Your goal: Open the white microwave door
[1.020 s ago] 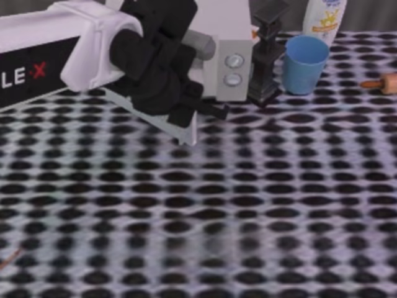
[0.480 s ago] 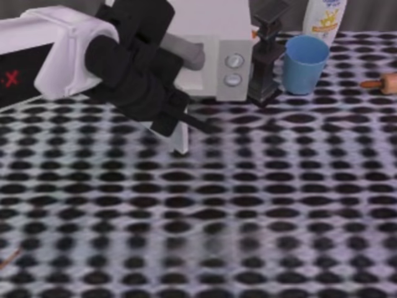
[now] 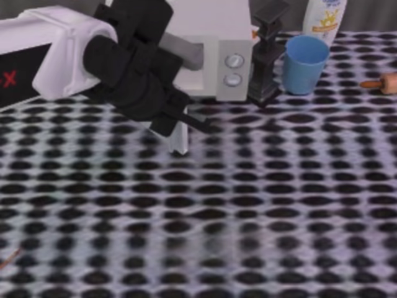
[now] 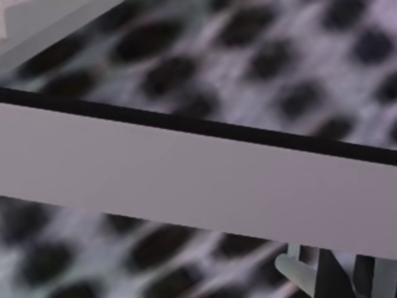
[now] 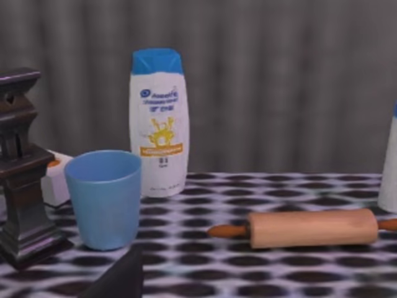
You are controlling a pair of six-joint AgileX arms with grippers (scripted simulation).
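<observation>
From above I see a worktop [image 3: 279, 205] covered in a black-and-white oval pattern, with the white microwave [image 3: 214, 46] standing at its far edge, left of middle. The white microwave door [image 3: 178, 138] is swung out toward the near side, only its white edge showing past my left gripper [image 3: 186, 119], which sits right at that edge; I cannot tell how its fingers stand. To the microwave's right along the far edge come a dark pedestal ornament [image 3: 265, 53], a blue cup [image 3: 304, 64], a white bottle [image 3: 322, 18] and, near the far right corner, a rolling pin [image 3: 384, 82]. A thin reddish stick [image 3: 9, 257] lies at the near left edge. The left wrist view is filled by the door's pale edge [image 4: 198, 174] with a dark line along it, close up, patterned worktop on both sides. The right wrist view looks level across the worktop and adds a grey curtained wall [image 5: 279, 81] behind the cup [image 5: 102, 198], the bottle's blue cap and yellow label [image 5: 158, 124], the rolling pin [image 5: 310, 228] and the ornament [image 5: 22, 180]. The right gripper itself shows only as a dark finger at that view's bottom edge.
</observation>
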